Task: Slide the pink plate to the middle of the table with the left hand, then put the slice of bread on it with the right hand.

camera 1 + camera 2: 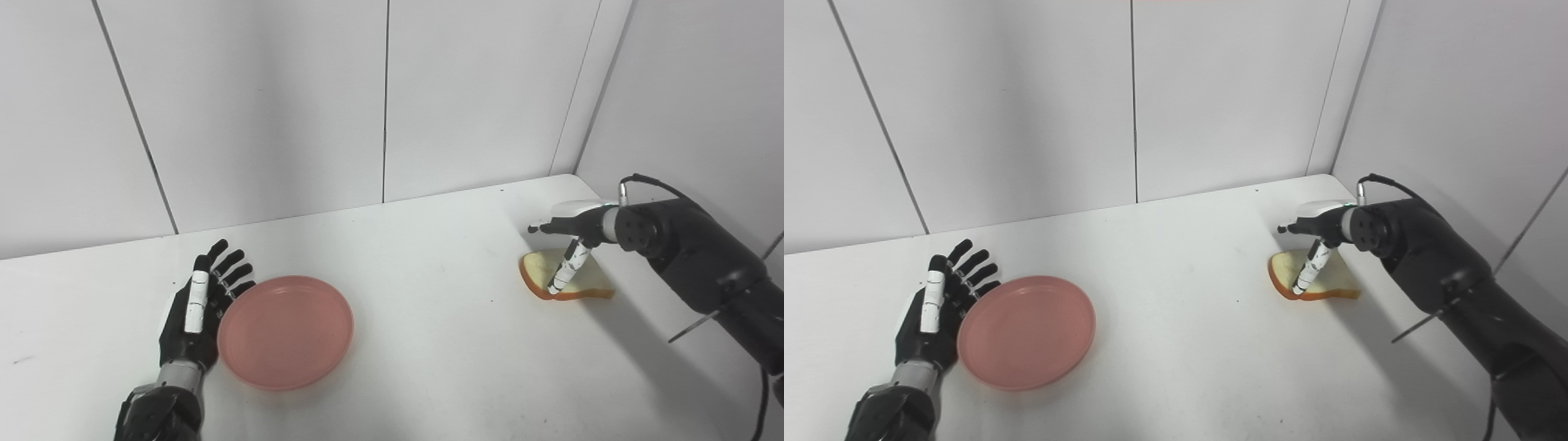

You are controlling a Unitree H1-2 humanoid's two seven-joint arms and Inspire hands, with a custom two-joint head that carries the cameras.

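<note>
Plate (285,331) and bread (566,283) on white table (429,343).
My left hand (199,306), spread flat, touches the plate's rim; my right hand (572,245), fingers apart, has its thumb on the bread; white walls behind.

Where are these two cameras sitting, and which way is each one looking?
Left eye view: on the robot's head, looking down over the white table; the left arm enters from the bottom, the right arm from the right, the left hand beside the pink plate.
Right eye view: on the head too, a little to the right; the right hand is at the bread.
Shared: the same table, plate, bread, hands and white walls, slightly shifted.
</note>
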